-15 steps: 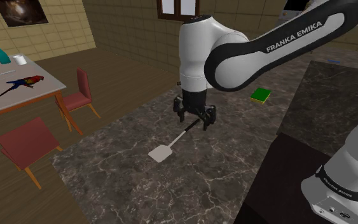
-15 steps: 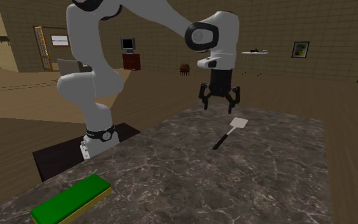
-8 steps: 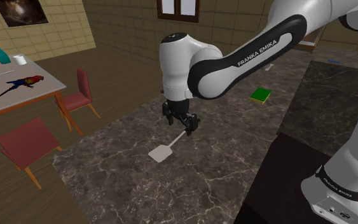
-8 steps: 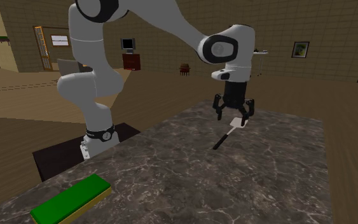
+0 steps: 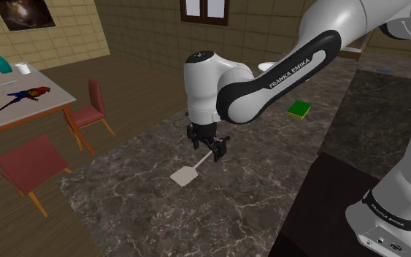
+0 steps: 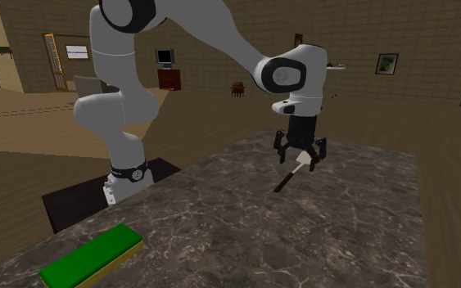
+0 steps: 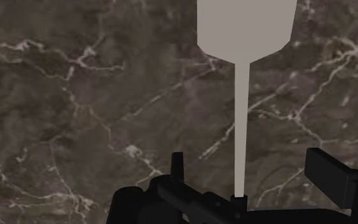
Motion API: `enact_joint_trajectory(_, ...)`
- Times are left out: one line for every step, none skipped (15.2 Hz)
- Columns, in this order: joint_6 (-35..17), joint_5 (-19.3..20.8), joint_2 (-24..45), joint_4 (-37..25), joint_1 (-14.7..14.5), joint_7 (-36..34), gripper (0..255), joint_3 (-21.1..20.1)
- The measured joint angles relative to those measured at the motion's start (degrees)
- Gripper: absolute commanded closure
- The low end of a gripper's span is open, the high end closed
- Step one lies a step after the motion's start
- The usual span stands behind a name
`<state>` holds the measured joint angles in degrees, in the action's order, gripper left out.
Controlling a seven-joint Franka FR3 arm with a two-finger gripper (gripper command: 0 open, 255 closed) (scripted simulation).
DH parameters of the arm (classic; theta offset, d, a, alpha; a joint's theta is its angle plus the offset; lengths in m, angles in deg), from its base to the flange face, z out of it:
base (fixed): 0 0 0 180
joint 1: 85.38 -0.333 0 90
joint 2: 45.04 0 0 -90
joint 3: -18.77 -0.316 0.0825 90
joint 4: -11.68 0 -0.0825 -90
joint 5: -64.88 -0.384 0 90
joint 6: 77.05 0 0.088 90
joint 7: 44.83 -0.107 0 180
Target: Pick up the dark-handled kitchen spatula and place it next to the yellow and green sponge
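The spatula (image 5: pixel 185 175) lies flat on the dark marble counter (image 5: pixel 233 204). It has a pale blade and a thin pale shaft that ends in a dark handle (image 6: pixel 282 182). My gripper (image 5: pixel 208 148) hangs open just above it, over the spot where shaft and handle meet. In the wrist view the blade (image 7: pixel 246 25) lies ahead and the shaft runs back between my fingers (image 7: pixel 327 173), which stand apart and touch nothing. The green-topped, yellow-sided sponge (image 5: pixel 298 109) rests farther along the counter, at the near corner (image 6: pixel 92 255) in the second exterior view.
A dining table (image 5: pixel 28 106) with a toy parrot (image 5: pixel 27 95), a spray bottle (image 5: pixel 2 63) and red chairs (image 5: pixel 32 164) stands off the counter's edge at the shoulder view's left. The robot's stand (image 5: pixel 390 226) sits at the lower right beside a darker surface (image 5: pixel 328 197).
My gripper has moved toward the shoulder view's left and come down from above the handle end to just over the spatula. It stays open and the spatula has not moved.
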<state>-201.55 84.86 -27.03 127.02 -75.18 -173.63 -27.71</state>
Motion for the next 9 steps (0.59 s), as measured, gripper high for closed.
enact_joint_trajectory(0.0,0.0,0.0,0.0,0.0,0.0,0,0.0)
enact_joint_trajectory(0.0,0.0,0.0,0.0,0.0,0.0,0,0.0)
enact_joint_trajectory(0.0,0.0,0.0,0.0,0.0,0.0,0,0.0)
enact_joint_trajectory(0.0,0.0,0.0,0.0,0.0,0.0,255,0.0)
enact_joint_trajectory(0.0,0.0,0.0,0.0,0.0,0.0,255,0.0)
enact_joint_trajectory(0.0,0.0,0.0,0.0,0.0,0.0,255,0.0)
enact_joint_trajectory(0.0,0.0,0.0,0.0,0.0,0.0,255,0.0)
enact_joint_trajectory(0.0,0.0,0.0,0.0,0.0,0.0,255,0.0)
enact_joint_trajectory(0.0,0.0,0.0,0.0,0.0,0.0,255,0.0)
